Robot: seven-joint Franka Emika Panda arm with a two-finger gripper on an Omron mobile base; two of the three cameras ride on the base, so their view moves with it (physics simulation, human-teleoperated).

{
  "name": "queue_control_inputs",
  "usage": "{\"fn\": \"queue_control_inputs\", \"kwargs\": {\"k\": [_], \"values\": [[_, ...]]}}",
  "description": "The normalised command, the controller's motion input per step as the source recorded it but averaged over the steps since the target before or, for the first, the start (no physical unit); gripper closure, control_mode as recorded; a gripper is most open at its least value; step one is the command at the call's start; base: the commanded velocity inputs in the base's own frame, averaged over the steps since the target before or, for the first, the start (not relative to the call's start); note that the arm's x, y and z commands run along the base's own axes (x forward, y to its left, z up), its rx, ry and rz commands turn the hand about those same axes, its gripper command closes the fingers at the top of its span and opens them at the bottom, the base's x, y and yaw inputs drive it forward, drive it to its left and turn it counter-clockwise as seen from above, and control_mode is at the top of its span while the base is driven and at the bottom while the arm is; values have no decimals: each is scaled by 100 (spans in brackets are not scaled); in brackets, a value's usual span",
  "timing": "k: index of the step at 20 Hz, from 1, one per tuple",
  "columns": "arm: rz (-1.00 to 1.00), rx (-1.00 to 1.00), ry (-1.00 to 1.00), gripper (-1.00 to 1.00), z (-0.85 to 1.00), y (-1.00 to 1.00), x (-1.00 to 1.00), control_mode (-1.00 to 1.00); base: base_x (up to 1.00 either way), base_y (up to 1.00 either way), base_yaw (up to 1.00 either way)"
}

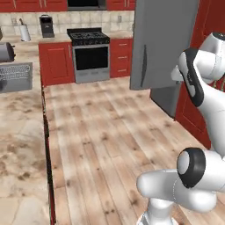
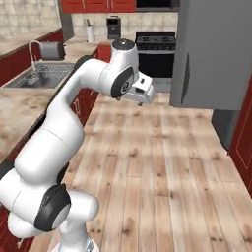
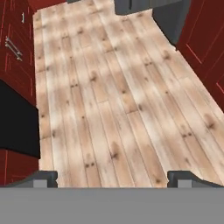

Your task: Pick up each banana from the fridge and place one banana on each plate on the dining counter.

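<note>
From the left base view we see the fridge (image 1: 163, 41) up at one o'clock, its grey steel door swung out over the wooden floor (image 1: 110, 132). The stove (image 1: 90, 55) sits at twelve o'clock among red cabinets (image 1: 56, 61), and the marbled surface (image 1: 19, 145) runs down the nine o'clock side with the sink (image 1: 15, 75) set in it.

Over to the right base view: the fridge door (image 2: 216, 54) hangs at two o'clock, the stove behind it at twelve, and the sink lies at ten o'clock.

Now the hand view: we're looking down on floor planks, the tool (image 3: 113, 178) with its two dark tips spread wide apart at six o'clock, nothing between them. The fridge's grey base edges in at twelve o'clock.
</note>
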Motion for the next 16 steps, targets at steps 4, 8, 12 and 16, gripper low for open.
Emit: {"fn": "queue_control_inputs", "kwargs": {"k": [4,8,12,16], "values": [[0,0,0,-100,0,0,0,100,100,-10,58],[0,0,0,-100,0,0,0,100,100,-13,55],[0,0,0,-100,0,0,0,100,100,-20,47],[0,0,0,-100,0,0,0,100,100,-31,23]]}}
